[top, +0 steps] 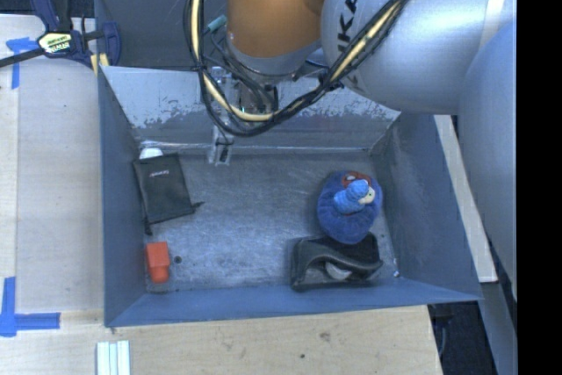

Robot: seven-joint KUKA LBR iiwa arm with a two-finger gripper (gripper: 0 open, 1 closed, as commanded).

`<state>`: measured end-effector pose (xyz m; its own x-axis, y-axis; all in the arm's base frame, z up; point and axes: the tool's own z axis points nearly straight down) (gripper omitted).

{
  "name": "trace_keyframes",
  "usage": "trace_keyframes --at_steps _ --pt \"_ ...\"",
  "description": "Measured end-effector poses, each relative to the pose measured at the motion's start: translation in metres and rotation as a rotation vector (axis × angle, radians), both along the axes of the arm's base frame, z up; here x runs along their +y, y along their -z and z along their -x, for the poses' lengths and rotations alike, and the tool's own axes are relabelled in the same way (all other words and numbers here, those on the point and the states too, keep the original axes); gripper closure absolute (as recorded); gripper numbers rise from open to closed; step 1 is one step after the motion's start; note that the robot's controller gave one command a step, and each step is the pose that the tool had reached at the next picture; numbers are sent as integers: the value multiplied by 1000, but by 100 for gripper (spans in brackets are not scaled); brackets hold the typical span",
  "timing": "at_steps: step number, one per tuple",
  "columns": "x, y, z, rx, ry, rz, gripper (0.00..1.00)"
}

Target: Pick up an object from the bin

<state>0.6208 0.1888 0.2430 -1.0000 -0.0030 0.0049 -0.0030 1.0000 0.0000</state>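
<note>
From above, my pincer (219, 154) hangs by the back wall of the bin (118, 215), near 11 o'clock. I cannot tell if it is open or closed. Closest to it is a flat black case (164, 189) at 9 o'clock, by the left wall. An orange block (157, 262) sits at 8 o'clock. A blue soft toy (344, 211) at 3 o'clock touches a black lump (338, 263) at 5 o'clock. The middle floor is open.
</note>
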Motion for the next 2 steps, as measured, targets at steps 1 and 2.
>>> trace_keyframes --at_steps 1,2 --pt "42 104 6 0 -59 0 0" --pt "29 174 -1 -7 -406 -1 0"
